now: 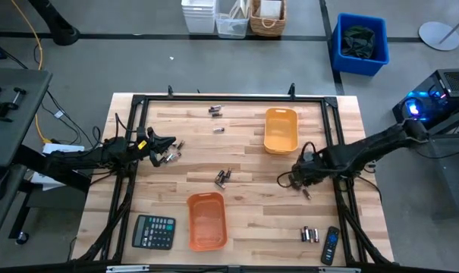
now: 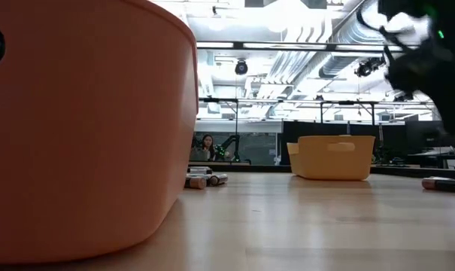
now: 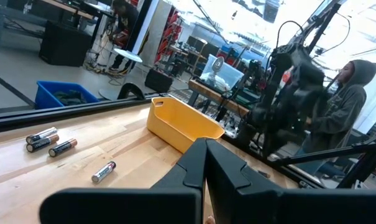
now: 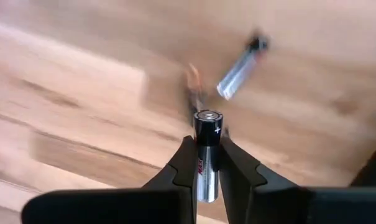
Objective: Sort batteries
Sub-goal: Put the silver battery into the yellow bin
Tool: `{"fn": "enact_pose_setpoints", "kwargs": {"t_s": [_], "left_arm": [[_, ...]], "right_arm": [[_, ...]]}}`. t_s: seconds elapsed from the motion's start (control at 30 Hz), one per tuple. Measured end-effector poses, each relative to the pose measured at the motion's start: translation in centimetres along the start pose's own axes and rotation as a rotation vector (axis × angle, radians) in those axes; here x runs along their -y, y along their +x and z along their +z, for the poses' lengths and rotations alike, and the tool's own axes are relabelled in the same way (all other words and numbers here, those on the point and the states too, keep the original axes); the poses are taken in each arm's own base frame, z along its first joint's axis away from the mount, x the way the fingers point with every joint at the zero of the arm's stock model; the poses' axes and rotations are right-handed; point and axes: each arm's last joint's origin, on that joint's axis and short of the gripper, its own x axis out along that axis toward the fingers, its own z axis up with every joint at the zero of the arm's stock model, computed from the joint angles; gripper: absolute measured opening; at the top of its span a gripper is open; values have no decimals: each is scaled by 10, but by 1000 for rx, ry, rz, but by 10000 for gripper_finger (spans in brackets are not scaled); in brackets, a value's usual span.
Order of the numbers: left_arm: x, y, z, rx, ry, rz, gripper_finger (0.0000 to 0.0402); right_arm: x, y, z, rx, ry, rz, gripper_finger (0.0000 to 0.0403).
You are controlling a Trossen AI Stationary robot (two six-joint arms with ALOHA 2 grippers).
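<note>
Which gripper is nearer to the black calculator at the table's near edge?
Left. The left gripper is raised on the same side of the table as the calculator, farther back from the near edge, while the right gripper, holding a battery, is far across the table.

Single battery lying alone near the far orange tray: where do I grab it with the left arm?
Take the lone battery mid-barrel, from straight above, fingers straddling its short width. It lies flat on the table with bare wood around it, so nothing likely blocks the left gripper; the right gripper holds another battery.
</note>
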Motion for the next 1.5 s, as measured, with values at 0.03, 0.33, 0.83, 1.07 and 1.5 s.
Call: {"fn": "enact_pose_setpoints", "kwargs": {"t_s": [0.03,0.33,0.83,1.07,1.5], "left_arm": [[0,0,0,0,0,0,1],[0,0,0,0,0,0,1],[0,0,0,0,0,0,1],[0,0,0,0,0,0,1],[0,0,0,-1,0,0,1]], "right_arm": [[-7,-14,3,56,5,44,33],[-13,-51,74,526,76,19,33],[-14,-43,96,370,-30,49,217],[-13,-36,49,134,69,-62,208],[-28,2,30,84,173,-322,206]]}}
